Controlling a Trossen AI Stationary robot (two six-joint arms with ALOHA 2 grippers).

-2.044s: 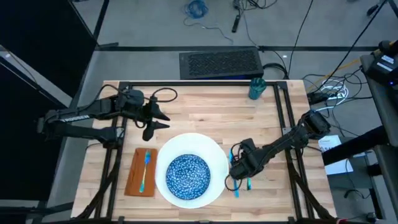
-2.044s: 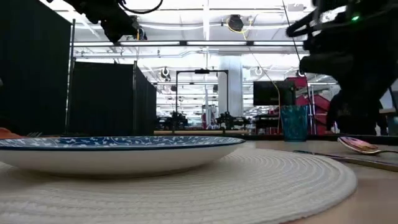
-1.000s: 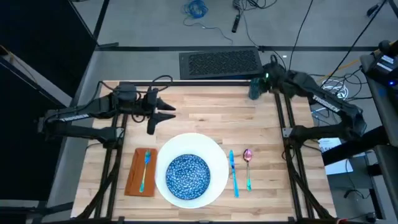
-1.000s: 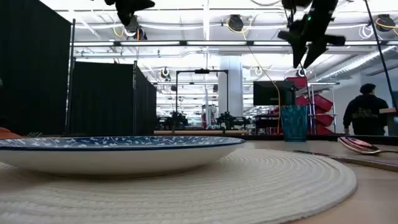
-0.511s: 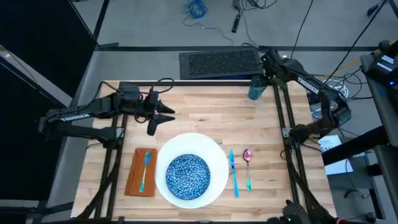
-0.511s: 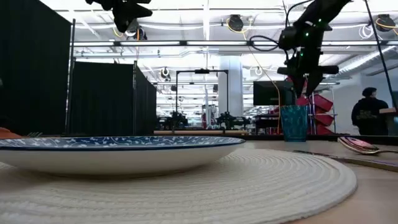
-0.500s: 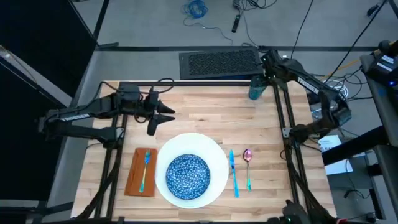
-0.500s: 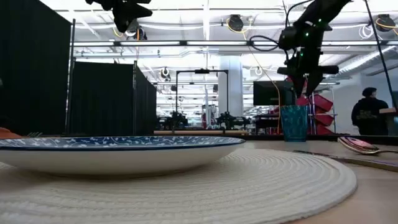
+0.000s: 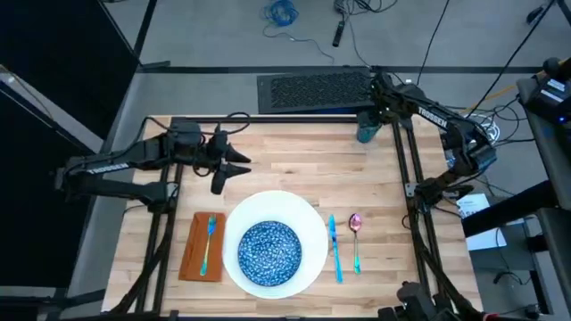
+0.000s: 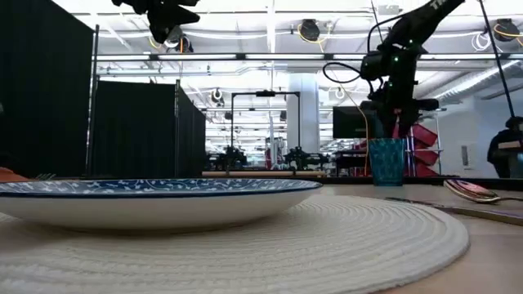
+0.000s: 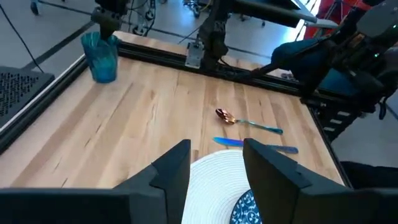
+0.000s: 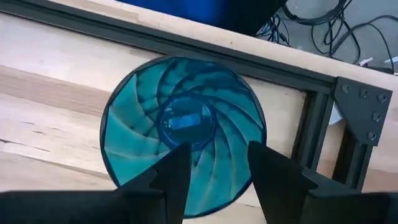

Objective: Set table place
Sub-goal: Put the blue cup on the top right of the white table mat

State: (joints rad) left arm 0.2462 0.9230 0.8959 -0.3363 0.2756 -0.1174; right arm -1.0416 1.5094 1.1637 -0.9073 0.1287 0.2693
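High view: the right gripper [image 9: 378, 96] hangs over the teal cup [image 9: 368, 127] at the table's [image 9: 294, 160] far right corner — directly above it, so the coming move looks like a straight descent. The left gripper [image 9: 234, 164] waits over the middle-left of the table, well apart from the cup; the right arm is clearly the nearer one.
High view, place: white placemat with the blue plate [image 9: 270, 252] on it at the near edge, fork [image 9: 207, 242] on the orange napkin [image 9: 192, 259] to its left, knife [image 9: 335, 246] and spoon [image 9: 355, 234] to its right.
Low view: the cup [image 10: 386, 161] stands upright, long axis vertical, with the right gripper [image 10: 391, 104] just above its rim — whether it touches is hard to say from here.
Left wrist view: the left gripper's fingers [image 11: 177, 167] stand apart, holding nothing; the cup [image 11: 102, 56] is far off, near the corner rail.
Right wrist view: looking down into the cup's mouth [image 12: 184, 127], both fingers [image 12: 174, 168] spread over the opening, gripping nothing — the cup sits nearly centred between them.
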